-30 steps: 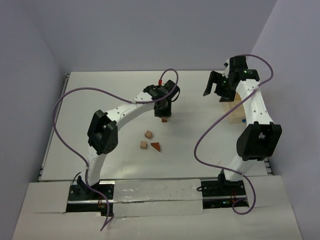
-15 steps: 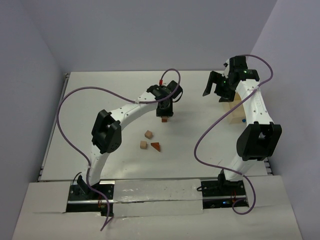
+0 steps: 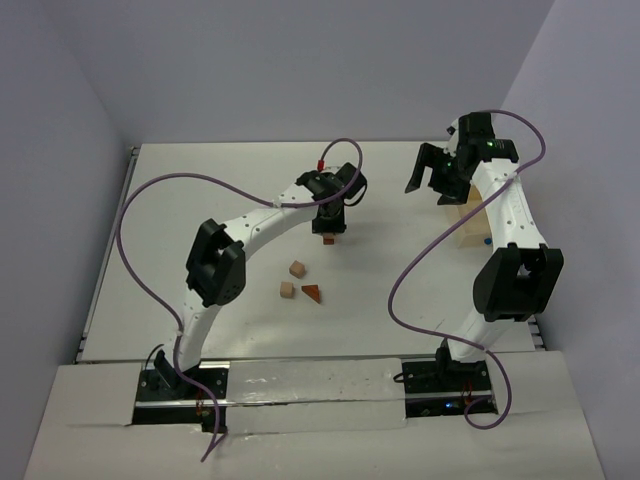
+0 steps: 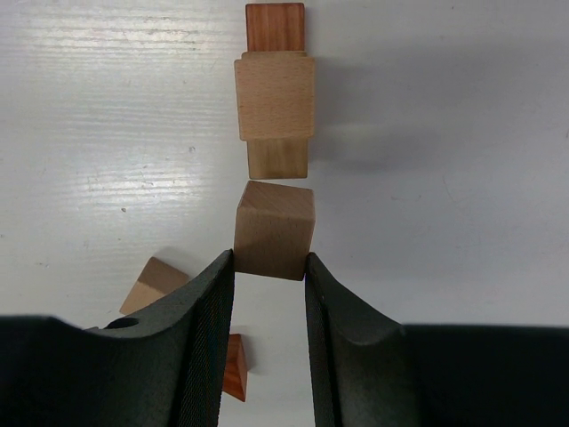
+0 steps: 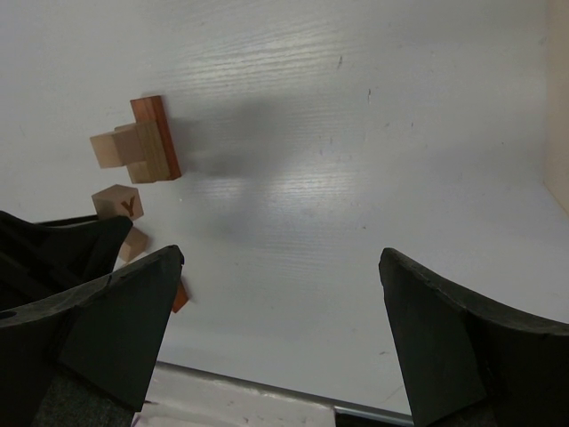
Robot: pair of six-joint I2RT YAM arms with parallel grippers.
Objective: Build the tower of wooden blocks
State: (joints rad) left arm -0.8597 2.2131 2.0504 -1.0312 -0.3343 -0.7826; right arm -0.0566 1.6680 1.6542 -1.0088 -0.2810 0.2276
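Your left gripper (image 4: 269,259) pinches 1 tan cube (image 4: 274,227), and its arm is stretched out a bit more than 1 second ago (a small nudge). The cube now hangs just by the tower (image 4: 276,98) top, likely ready to set down. Your right gripper (image 3: 437,180) waits spread wide, holding nothing.

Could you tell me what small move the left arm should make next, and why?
Probably lower the left gripper a little: the tan cube it grips appears just short of the tower, slightly askew to it.
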